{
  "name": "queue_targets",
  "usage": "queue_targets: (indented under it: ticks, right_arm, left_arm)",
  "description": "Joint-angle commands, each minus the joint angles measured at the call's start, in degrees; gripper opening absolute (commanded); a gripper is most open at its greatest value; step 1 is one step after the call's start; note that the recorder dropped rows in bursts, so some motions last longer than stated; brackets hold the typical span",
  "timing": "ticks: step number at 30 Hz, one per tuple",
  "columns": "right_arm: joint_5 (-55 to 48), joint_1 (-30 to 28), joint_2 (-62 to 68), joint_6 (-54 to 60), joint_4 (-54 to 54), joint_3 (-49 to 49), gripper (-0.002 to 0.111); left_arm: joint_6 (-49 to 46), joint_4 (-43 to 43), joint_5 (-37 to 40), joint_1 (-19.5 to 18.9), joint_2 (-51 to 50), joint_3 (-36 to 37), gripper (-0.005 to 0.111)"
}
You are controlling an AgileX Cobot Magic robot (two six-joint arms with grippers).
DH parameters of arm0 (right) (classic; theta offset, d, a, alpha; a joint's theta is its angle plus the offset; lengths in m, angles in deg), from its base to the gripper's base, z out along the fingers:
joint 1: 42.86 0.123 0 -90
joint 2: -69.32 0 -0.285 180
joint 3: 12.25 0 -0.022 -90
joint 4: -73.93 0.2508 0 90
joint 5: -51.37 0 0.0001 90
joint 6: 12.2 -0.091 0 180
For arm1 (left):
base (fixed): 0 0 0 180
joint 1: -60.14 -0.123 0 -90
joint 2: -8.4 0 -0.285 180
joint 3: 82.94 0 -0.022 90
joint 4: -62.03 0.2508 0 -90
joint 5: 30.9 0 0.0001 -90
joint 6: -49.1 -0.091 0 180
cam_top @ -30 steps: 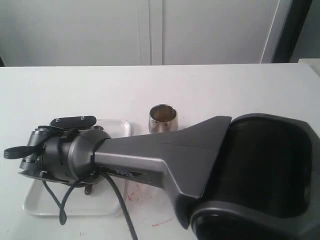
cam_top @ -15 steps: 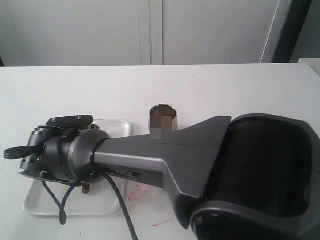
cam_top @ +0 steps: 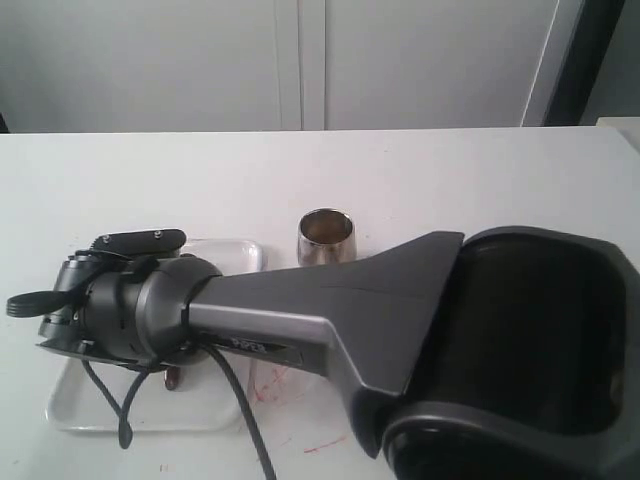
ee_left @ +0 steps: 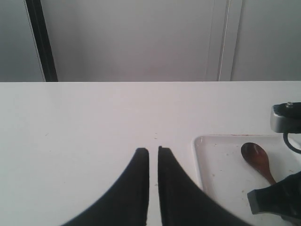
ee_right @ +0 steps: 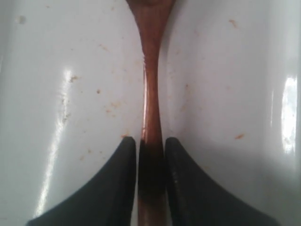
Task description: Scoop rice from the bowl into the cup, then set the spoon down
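Observation:
The dark reddish-brown spoon lies in a white tray, scoop away from my right gripper. My right gripper is low over the tray, shut on the spoon's slim handle. Its arm reaches across to the left and hides most of the tray; only a tip of the spoon shows beneath it. The small steel cup stands upright behind the arm. My left gripper is held slightly open over bare table beside the tray, holding nothing. The bowl and the rice are out of view.
Small brownish specks dot the tray floor. Red marks stain the table to the right of the tray. A cable hangs from the right arm. Pale cabinet doors stand behind the table's far edge.
The right wrist has shifted slightly to the left over the tray. The cup and the left gripper have not moved.

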Motion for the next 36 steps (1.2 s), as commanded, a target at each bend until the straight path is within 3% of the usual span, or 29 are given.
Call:
queue_targets:
  ticks: [1, 10, 17, 22, 27, 36]
  right_arm:
    - [0.03, -0.11, -1.72, 0.66, -0.56, 0.32, 0.022]
    - [-1.95, 1.59, -8.15, 2.0, -9.6, 0.32, 0.022]
    - [-2.97, 2.08, -14.82, 12.82, -11.44, -1.88, 0.019]
    - [-2.83, 1.85, -24.4, 13.73, -19.26, -13.66, 0.007]
    - [-2.48, -0.87, -38.67, 10.68, -25.59, -29.23, 0.007]
    - [-3.22, -1.53, -60.18, 17.42, -28.67, -43.36, 0.007]
  left_arm:
    - [0.31, -0.28, -0.33, 0.24, 0.08, -0.4, 0.014]
    - [0.31, -0.28, -0.33, 0.24, 0.08, -0.4, 0.014]
    - [0.31, -0.28, -0.33, 0.24, 0.08, -0.4, 0.014]
    - [0.31, -0.28, -0.33, 0.24, 0.08, -0.4, 0.014]
    - [0.31, -0.28, -0.33, 0.24, 0.08, -0.4, 0.014]
    - [0.31, -0.28, -0.33, 0.24, 0.08, -0.4, 0.014]
